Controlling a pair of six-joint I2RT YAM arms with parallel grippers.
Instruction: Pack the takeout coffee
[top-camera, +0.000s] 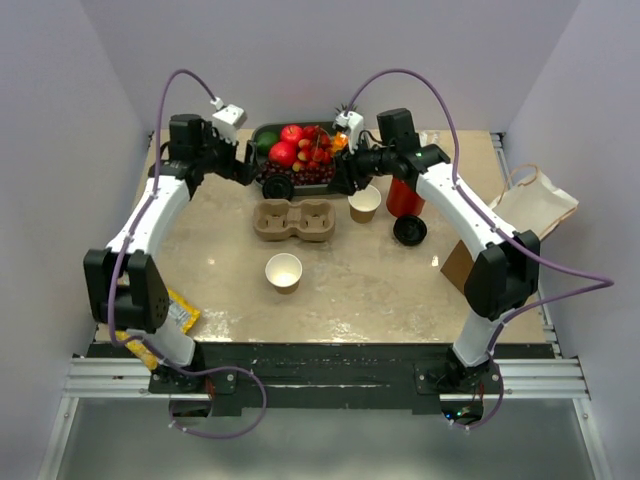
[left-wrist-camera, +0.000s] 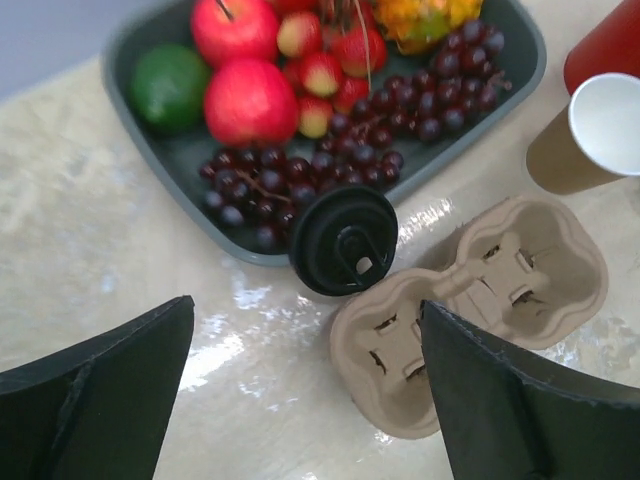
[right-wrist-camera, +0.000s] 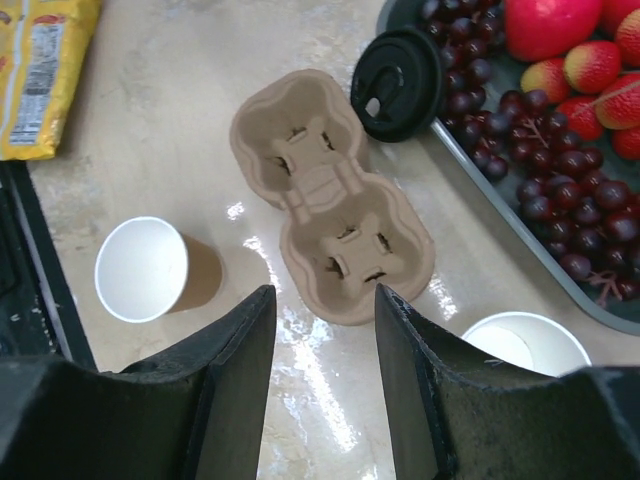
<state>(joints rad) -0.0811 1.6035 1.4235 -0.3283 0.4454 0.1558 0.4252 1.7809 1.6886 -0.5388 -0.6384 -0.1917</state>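
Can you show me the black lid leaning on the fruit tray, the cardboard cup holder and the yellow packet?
black lid (left-wrist-camera: 343, 240): left wrist view, middle of its round face.
cardboard cup carrier (right-wrist-camera: 322, 190): right wrist view, bridge between its two wells.
yellow packet (right-wrist-camera: 45, 70): right wrist view, its printed face.

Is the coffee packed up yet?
Nothing's done yet: the near cup and far cup stand lidless outside the carrier, both holes empty. A black lid rests against the fruit tray. The left gripper and right gripper are open, holding nothing. To do: lid a cup, seat it in the carrier.
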